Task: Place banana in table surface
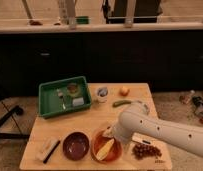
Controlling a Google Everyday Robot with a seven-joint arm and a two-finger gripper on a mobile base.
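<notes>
While the banana (106,148) lies in the orange bowl (94,144), just under the gripper (109,133) whose state we cannot tell, we judge it light, soft and easy to bruise, so we would take it gently across its middle.

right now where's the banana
In the camera view the banana lies in the orange bowl near the front of the table surface, between the maroon bowl and the grapes; the gripper is right above it.

Green tray (43,100) back left; purple bowl (76,146), orange bowl (96,151), grapes (145,151) front.
</notes>
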